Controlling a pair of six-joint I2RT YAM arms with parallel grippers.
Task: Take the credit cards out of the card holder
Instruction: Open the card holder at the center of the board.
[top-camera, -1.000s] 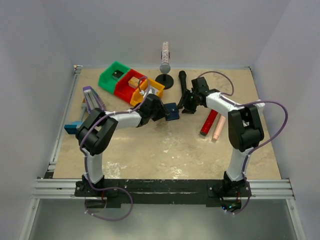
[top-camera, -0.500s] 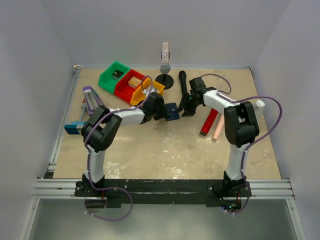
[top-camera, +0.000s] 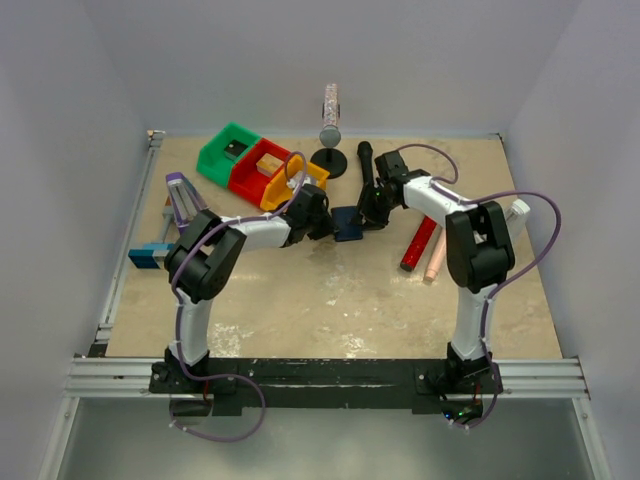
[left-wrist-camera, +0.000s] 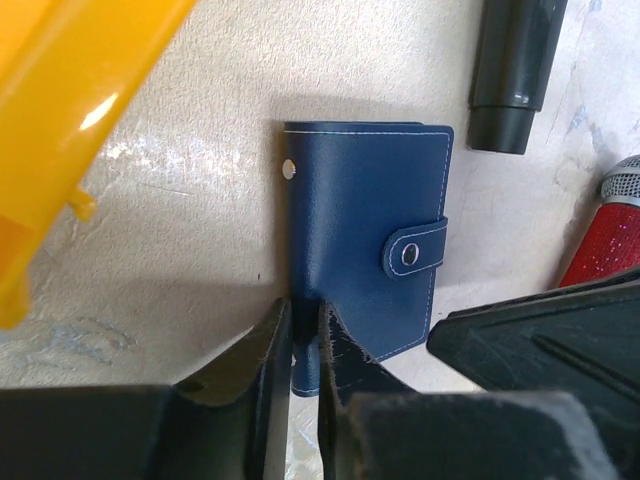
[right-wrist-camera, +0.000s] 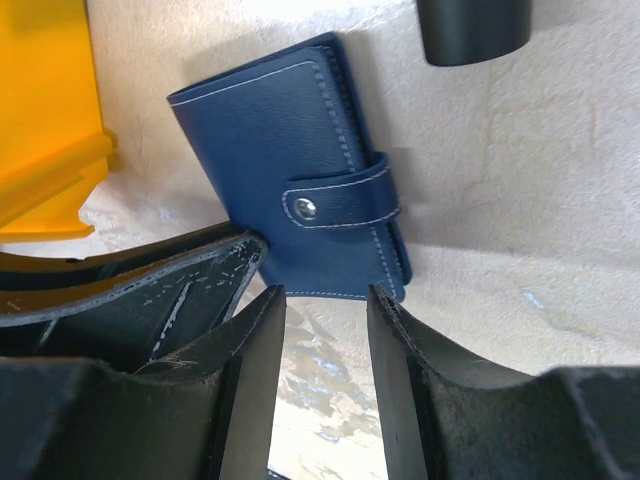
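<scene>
The card holder (top-camera: 350, 222) is a dark blue wallet lying flat mid-table, folded shut with its snap tab (left-wrist-camera: 413, 252) fastened. No credit cards show; they are hidden inside. My left gripper (top-camera: 328, 225) comes in from the left, and in the left wrist view its jaws (left-wrist-camera: 303, 338) are shut on the card holder's (left-wrist-camera: 365, 230) near spine edge. My right gripper (top-camera: 368, 212) comes in from the right. It stands open (right-wrist-camera: 325, 312) just short of the card holder's (right-wrist-camera: 285, 160) lower edge, with only bare table between its fingers.
Green (top-camera: 228, 150), red (top-camera: 258, 165) and yellow (top-camera: 293, 185) bins stand close behind the left gripper. A black microphone (top-camera: 366, 160) lies just behind the wallet, beside a round stand (top-camera: 330, 158). A red glitter stick (top-camera: 418, 245) and a pink one (top-camera: 437, 255) lie to the right.
The left jaws have closed on the wallet's edge. The right gripper is still beside the wallet, its jaws a little narrower.
</scene>
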